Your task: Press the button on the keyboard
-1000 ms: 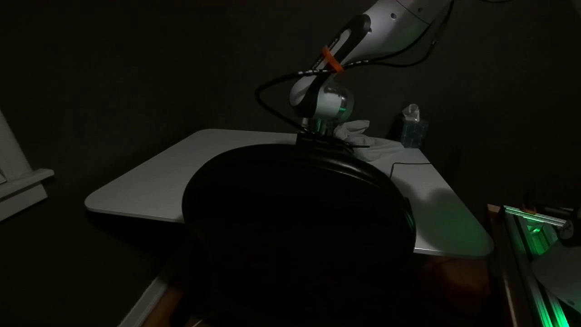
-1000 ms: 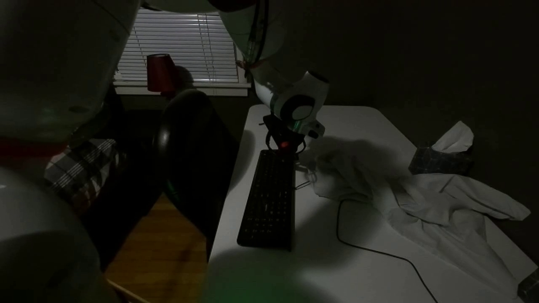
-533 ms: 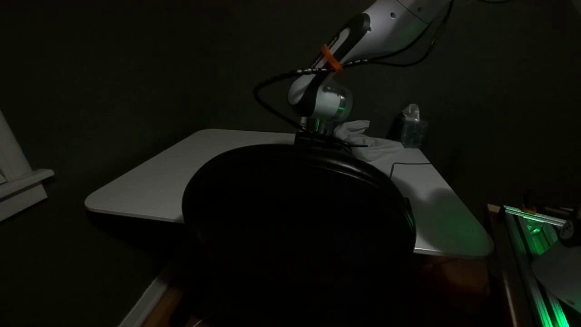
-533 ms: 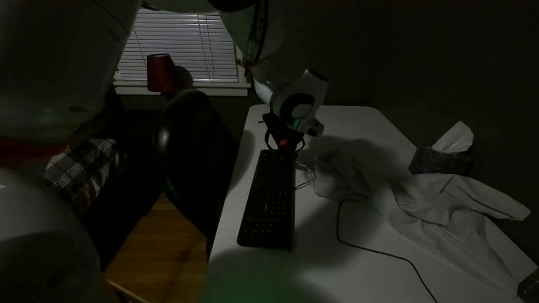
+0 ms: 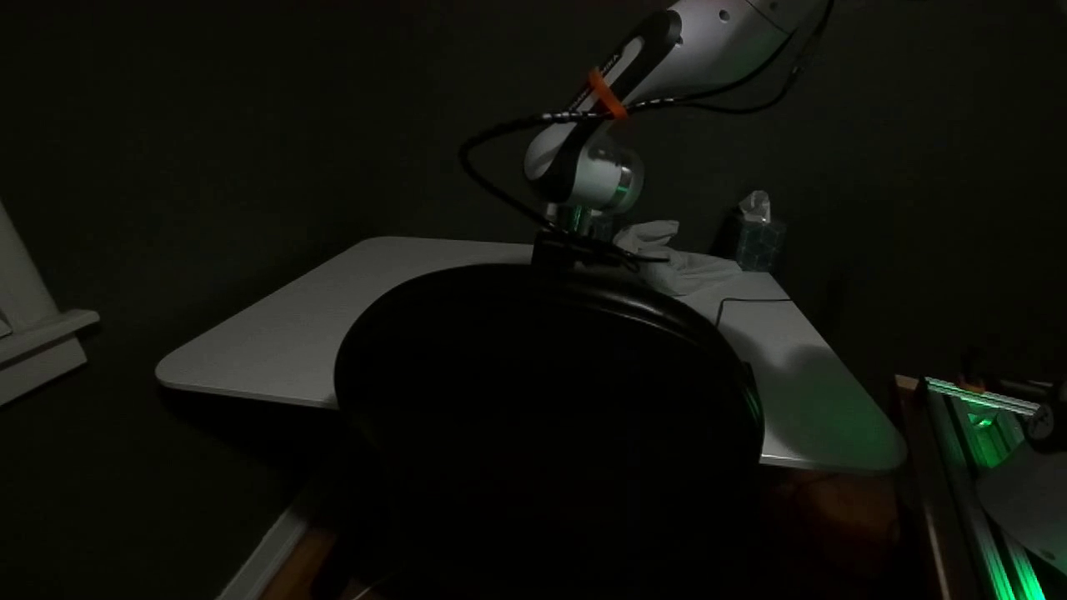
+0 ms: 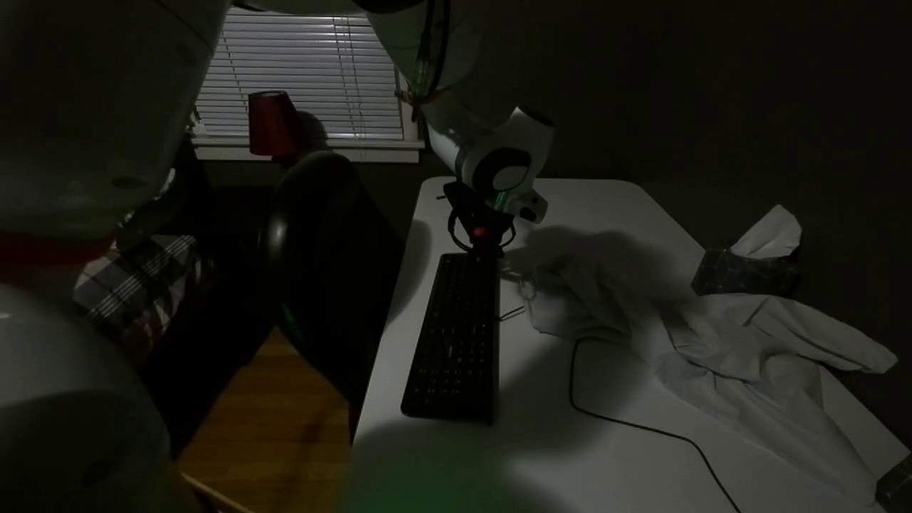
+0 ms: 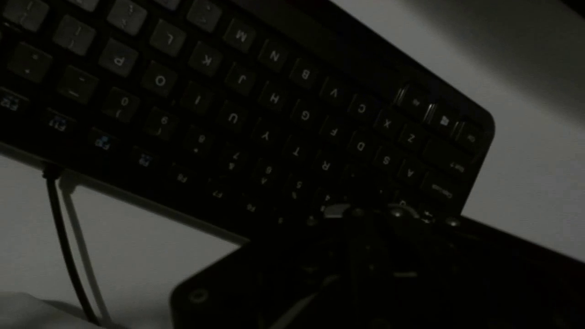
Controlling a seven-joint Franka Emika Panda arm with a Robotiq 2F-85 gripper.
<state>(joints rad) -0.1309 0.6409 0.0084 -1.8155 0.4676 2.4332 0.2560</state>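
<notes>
A black keyboard lies lengthwise on the white table in an exterior view. In the wrist view the keyboard runs diagonally, its letters upside down. My gripper is over the keyboard's far end, apparently a little above it. In the wrist view the dark fingertips look closed together with nothing between them. They cover keys between R, S and 4. The dim light makes their exact height over the keys hard to judge. In an exterior view a black chair hides the keyboard and the fingertips.
The black chair stands at the table. A crumpled white cloth lies beside the keyboard, with a tissue box behind it. A black cable crosses the table. A cable leaves the keyboard in the wrist view.
The arm and gripper have risen slightly in both exterior views. The keyboard and the cloth have stayed in place.
</notes>
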